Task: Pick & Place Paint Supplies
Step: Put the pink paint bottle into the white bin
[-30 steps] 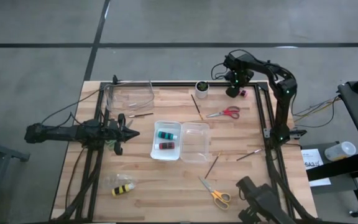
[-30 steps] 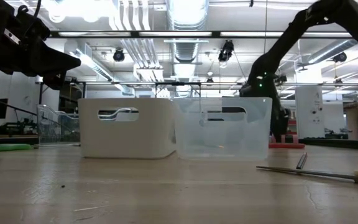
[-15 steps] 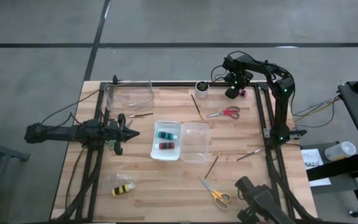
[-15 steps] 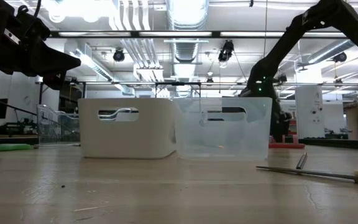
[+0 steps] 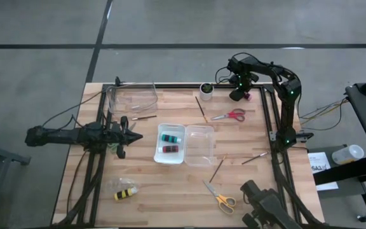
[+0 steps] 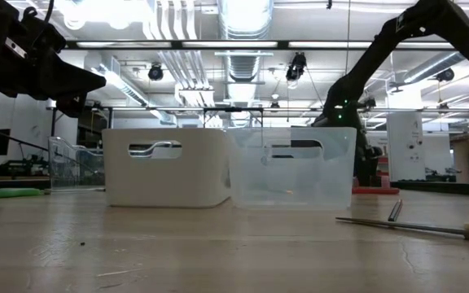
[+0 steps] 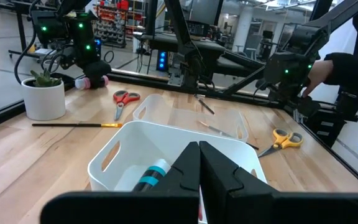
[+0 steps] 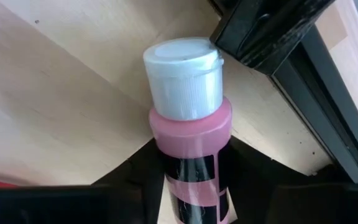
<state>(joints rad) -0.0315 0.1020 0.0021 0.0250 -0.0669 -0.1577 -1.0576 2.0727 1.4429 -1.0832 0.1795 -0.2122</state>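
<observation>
Over the last second the right gripper [image 5: 241, 94] has dropped slightly and drawn its fingers in around the pink paint bottle [image 8: 190, 143] at the table's one-o'clock corner, now gripping it. The left gripper [image 5: 132, 136] waits shut at nine o'clock. It's the pick step; next it must lift clear and carry to the white bin [image 5: 159, 154].

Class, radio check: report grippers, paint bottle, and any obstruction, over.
Right gripper closing round pink paint bottle at table's far right corner. Left gripper shut, waiting beside white bin. Black frame rail close behind bottle.
</observation>
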